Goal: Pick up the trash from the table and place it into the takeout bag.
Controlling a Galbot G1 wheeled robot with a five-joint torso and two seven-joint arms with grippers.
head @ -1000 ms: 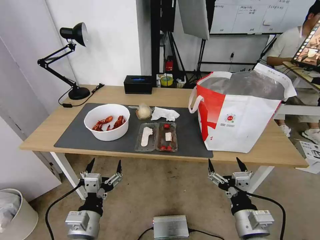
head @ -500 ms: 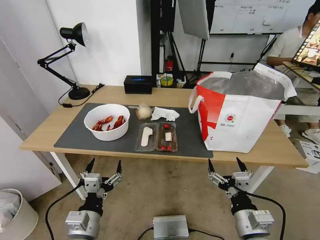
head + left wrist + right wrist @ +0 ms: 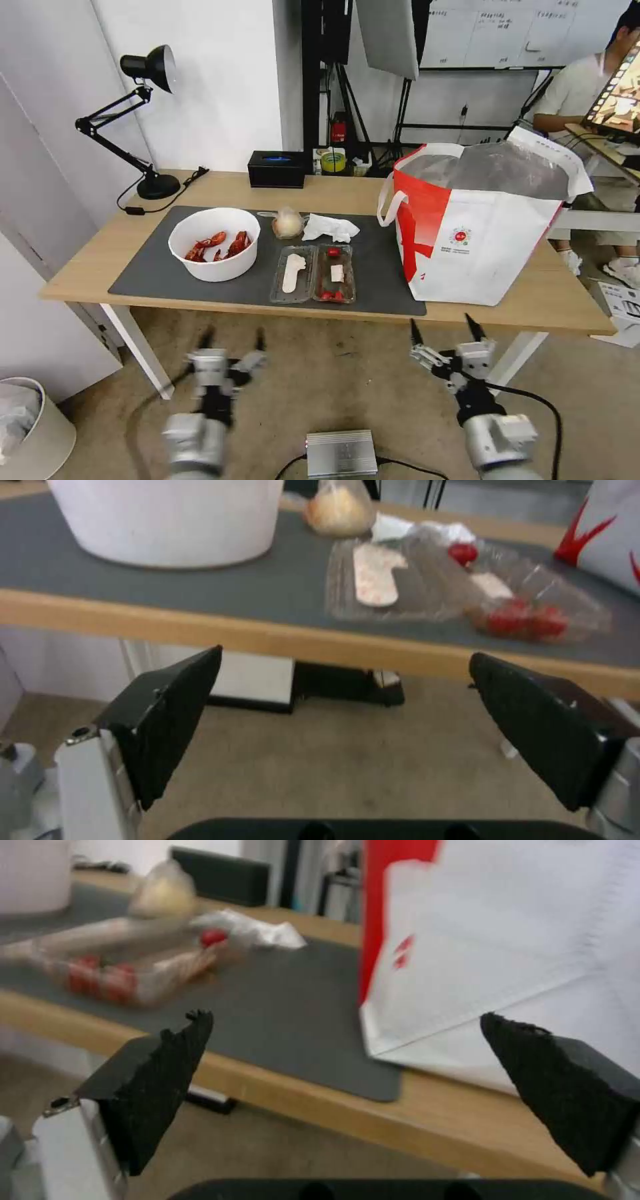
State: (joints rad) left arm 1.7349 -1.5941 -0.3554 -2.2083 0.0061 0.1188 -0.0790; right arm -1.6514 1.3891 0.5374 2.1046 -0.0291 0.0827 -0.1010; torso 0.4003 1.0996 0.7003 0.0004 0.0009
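Both grippers are in front of the table [image 3: 553, 303] edge with fingers spread wide and empty — left gripper [image 3: 232, 338], right gripper [image 3: 443, 325] — while bowl [image 3: 214, 243], tray [image 3: 313, 273], tissue [image 3: 329, 228] and small bag [image 3: 288, 223] lie on the mat [image 3: 380, 267] beside the takeout bag [image 3: 477, 227].

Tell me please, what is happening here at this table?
Nothing is held yet. Both arms are in front of the table's near edge with open claws: left claw, right claw. The crayfish bowl, tomato tray, tissue and small bag lie on the mat; the takeout bag stands open.
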